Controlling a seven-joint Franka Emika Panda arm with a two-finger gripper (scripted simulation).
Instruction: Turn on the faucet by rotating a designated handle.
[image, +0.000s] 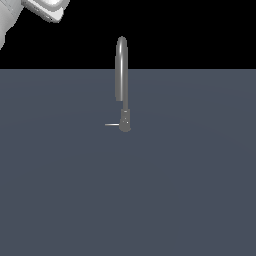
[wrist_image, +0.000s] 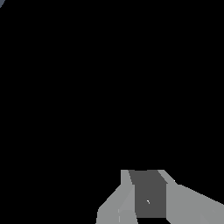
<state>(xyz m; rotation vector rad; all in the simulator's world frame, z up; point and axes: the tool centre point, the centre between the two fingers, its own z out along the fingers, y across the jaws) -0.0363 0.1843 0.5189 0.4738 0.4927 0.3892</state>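
The faucet (image: 121, 75) stands upright in the middle of the exterior view, a slim grey gooseneck spout on a short thicker base (image: 124, 122). The handle (image: 112, 124), a thin pale rod, sticks out level from the base toward the exterior view's left. Only a white part of my arm (image: 45, 9) shows, in the top corner on the exterior view's left, far above and away from the faucet. In the wrist view my gripper (wrist_image: 148, 173) appears as light grey faces around a darker grey one against black. Neither faucet nor handle shows there, and nothing is seen held.
A flat blue-grey surface (image: 150, 200) carries the faucet and fills the lower part of the exterior view. Behind it the background is black. A sliver of that surface (wrist_image: 1, 2) shows at one corner of the wrist view.
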